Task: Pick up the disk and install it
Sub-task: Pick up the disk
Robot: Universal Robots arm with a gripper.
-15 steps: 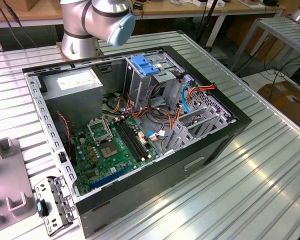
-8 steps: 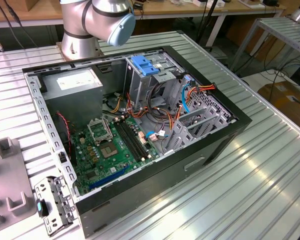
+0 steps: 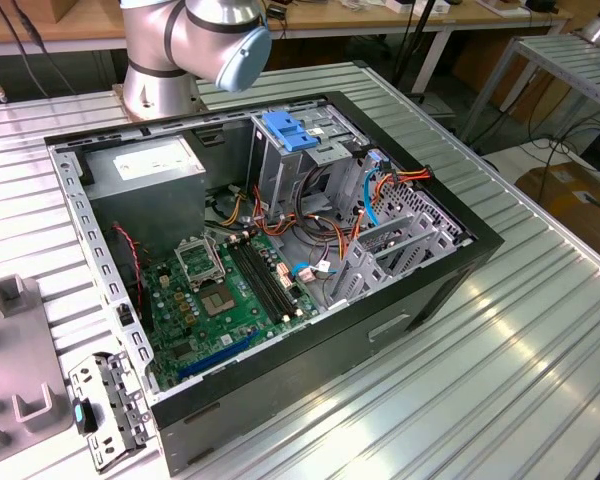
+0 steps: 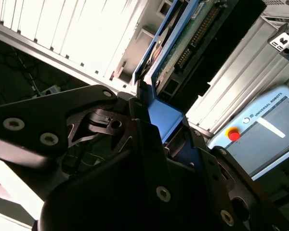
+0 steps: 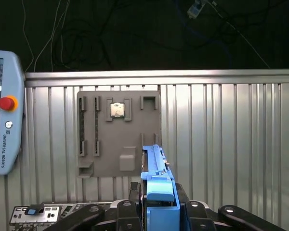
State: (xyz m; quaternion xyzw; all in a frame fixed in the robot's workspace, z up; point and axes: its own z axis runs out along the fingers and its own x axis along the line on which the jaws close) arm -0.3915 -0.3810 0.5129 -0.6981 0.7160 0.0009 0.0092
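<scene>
The disk [image 5: 155, 169] stands edge-on between my fingers in the first wrist view, its bright blue carrier rail facing the camera. In the second wrist view the disk [image 4: 202, 33] shows its dark body and green circuit board, framed by blue rails. My gripper [image 5: 159, 214] [image 4: 156, 127] is shut on the disk's blue end and holds it above the ribbed metal table [image 5: 231, 144]. The open computer case [image 3: 460, 262] lies on the table in the exterior view, with the arm's base [image 3: 160, 80] behind it.
Inside the case stand a tall grey cage with a blue latch plate [image 3: 292, 132], a green motherboard [image 3: 230, 295] and loose cables. A grey fixture plate [image 5: 118, 139] holding a chip and a teach pendant [image 5: 2, 125] lie on the table. A metal bracket [image 3: 105, 400] lies near the case.
</scene>
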